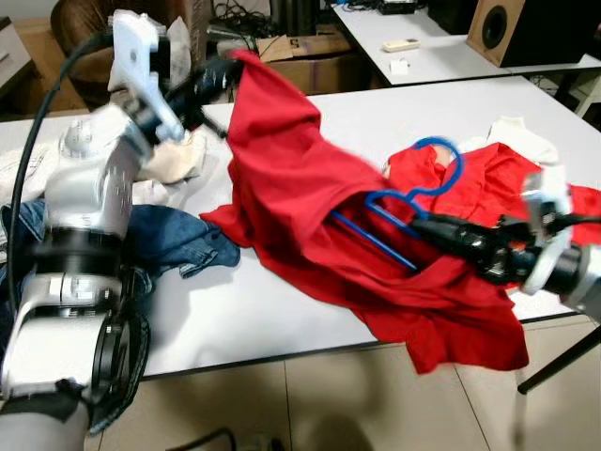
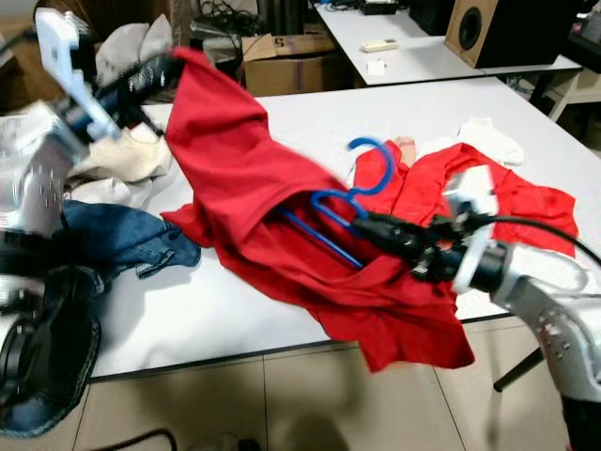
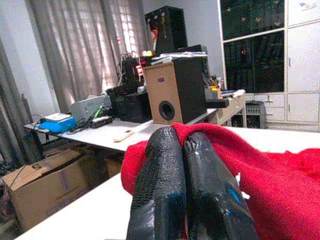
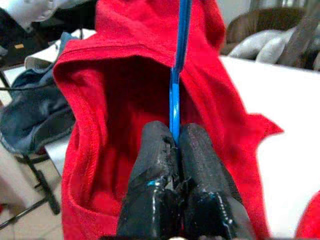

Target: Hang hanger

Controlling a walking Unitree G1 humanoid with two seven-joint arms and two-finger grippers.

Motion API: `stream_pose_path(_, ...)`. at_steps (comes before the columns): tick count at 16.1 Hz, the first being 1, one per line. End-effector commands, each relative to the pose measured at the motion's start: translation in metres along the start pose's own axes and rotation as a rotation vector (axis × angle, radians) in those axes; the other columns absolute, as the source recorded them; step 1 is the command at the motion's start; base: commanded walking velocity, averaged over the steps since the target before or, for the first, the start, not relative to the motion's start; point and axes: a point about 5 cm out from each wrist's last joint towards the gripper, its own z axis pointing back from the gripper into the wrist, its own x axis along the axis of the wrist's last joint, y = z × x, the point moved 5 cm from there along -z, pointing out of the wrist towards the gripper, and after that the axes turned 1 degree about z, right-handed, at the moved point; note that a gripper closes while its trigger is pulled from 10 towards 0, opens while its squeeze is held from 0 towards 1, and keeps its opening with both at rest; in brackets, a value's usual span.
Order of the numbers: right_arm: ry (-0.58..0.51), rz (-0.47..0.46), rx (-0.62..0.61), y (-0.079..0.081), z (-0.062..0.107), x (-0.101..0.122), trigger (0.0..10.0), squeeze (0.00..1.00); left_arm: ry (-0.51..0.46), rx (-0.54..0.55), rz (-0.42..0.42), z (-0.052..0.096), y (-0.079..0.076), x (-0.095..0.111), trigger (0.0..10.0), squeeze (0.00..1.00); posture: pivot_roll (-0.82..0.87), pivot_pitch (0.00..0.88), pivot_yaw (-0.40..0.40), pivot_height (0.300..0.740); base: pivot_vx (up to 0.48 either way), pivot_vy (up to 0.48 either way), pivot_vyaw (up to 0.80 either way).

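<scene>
A red shirt (image 1: 300, 188) is stretched across the white table (image 1: 282, 310). My left gripper (image 1: 225, 70) is raised at the back left, shut on the shirt's edge (image 3: 210, 135) and lifting it into a peak. A blue hanger (image 1: 413, 202) lies half inside the shirt's opening, its hook (image 1: 446, 155) sticking out over more red cloth. My right gripper (image 1: 427, 225) comes in from the right, shut on the hanger's bar (image 4: 175, 107). The hanger's far arm is hidden inside the shirt.
Blue jeans (image 1: 174, 240) and cream cloths (image 1: 174, 160) lie on the table's left side; a white garment (image 1: 516, 136) sits at the right. Behind stand cardboard boxes (image 1: 310, 61), a second table (image 1: 441, 47) and a speaker (image 1: 512, 28). The front edge borders tiled floor.
</scene>
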Motion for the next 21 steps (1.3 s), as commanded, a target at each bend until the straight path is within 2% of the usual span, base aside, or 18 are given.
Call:
stream_pose_path(1, -0.036, 0.058, 0.002, 0.006, -0.002, 0.014, 10.0, 0.0, 0.049, 0.056, -0.03, -0.002, 0.009, -0.001, 0.0, 0.0, -0.08, 0.0, 0.099, 0.74, 0.0, 0.0, 0.0)
stream_pose_path(2, -0.071, 0.073, 0.017, 0.012, -0.002, 0.023, 10.0, 0.0, 0.078, 0.129, -0.037, -0.003, 0.019, -0.006, 0.0, 0.0, -0.08, 0.0, 0.104, 0.74, 0.0, 0.0, 0.0)
stream_pose_path(3, -0.112, 0.087, -0.003, 0.011, -0.001, 0.032, 10.0, 0.0, 0.099, 0.209, -0.006, -0.002, 0.03, -0.01, 0.0, 0.0, -0.09, 0.0, 0.112, 0.74, 0.0, 0.0, 0.0)
stream_pose_path(5, -0.147, 0.078, 0.025, 0.016, 0.001, 0.037, 10.0, 0.0, 0.167, 0.282, -0.02, 0.003, 0.041, -0.022, 0.0, 0.0, -0.09, 0.0, 0.113, 0.74, 0.0, 0.0, 0.0)
stream_pose_path(7, -0.174, 0.055, 0.095, 0.029, 0.006, 0.042, 10.0, 0.0, 0.233, 0.39, -0.032, 0.011, 0.056, -0.035, 0.0, 0.0, -0.09, 0.0, 0.115, 0.74, 0.0, 0.0, 0.0)
stream_pose_path(11, -0.22, 0.02, 0.129, 0.034, 0.008, 0.049, 10.0, 0.0, 0.297, 0.382, -0.015, 0.013, 0.054, -0.052, 0.0, 0.0, -0.09, 0.0, 0.115, 0.74, 0.0, 0.0, 0.0)
stream_pose_path(12, -0.198, 0.031, 0.075, 0.025, 0.008, 0.047, 10.0, 0.0, 0.331, 0.334, -0.019, 0.012, 0.047, -0.061, 8.6, 0.0, -0.09, 0.0, 0.115, 0.74, 0.0, 0.0, 0.0)
stream_pose_path(13, -0.183, 0.04, 0.03, 0.016, 0.007, 0.046, 10.0, 0.0, 0.311, 0.297, 0.017, 0.008, 0.04, -0.06, 10.0, 0.0, -0.09, 0.0, 0.114, 0.74, 0.0, 0.0, 0.0)
stream_pose_path(14, -0.181, 0.042, -0.016, 0.007, 0.006, 0.047, 10.0, 0.0, 0.287, 0.237, 0.066, 0.004, 0.03, -0.058, 10.0, 0.33, -0.09, 0.0, 0.113, 0.74, 0.0, 0.0, 0.0)
stream_pose_path(15, -0.182, 0.04, -0.047, 0.001, 0.006, 0.048, 10.0, 0.0, 0.279, 0.199, 0.094, 0.003, 0.024, -0.057, 10.0, 0.33, -0.09, 0.0, 0.113, 0.74, 0.0, 0.0, 0.0)
stream_pose_path(16, -0.171, 0.039, -0.066, -0.004, 0.006, 0.048, 10.0, 0.0, 0.305, 0.158, 0.105, 0.004, 0.018, -0.061, 10.0, 1.0, -0.09, 0.0, 0.104, 0.74, 0.0, 0.0, 0.0)
stream_pose_path(18, -0.166, 0.04, -0.077, -0.008, 0.007, 0.05, 10.0, 0.0, 0.317, 0.155, 0.103, 0.008, 0.018, -0.063, 10.0, 1.0, -0.08, 0.0, 0.098, 0.74, 0.0, 0.0, 0.0)
stream_pose_path(19, -0.184, 0.038, -0.06, -0.006, 0.008, 0.056, 10.0, 0.0, 0.341, 0.161, 0.101, 0.014, 0.02, -0.068, 10.0, 1.0, -0.08, 0.0, 0.093, 0.74, 0.0, 0.0, 0.0)
stream_pose_path(21, -0.223, 0.035, -0.023, -0.001, 0.012, 0.067, 10.0, 0.0, 0.416, 0.241, 0.047, 0.032, 0.031, -0.083, 10.0, 1.0, -0.07, 0.0, 0.089, 0.74, 0.0, 0.0, 0.0)
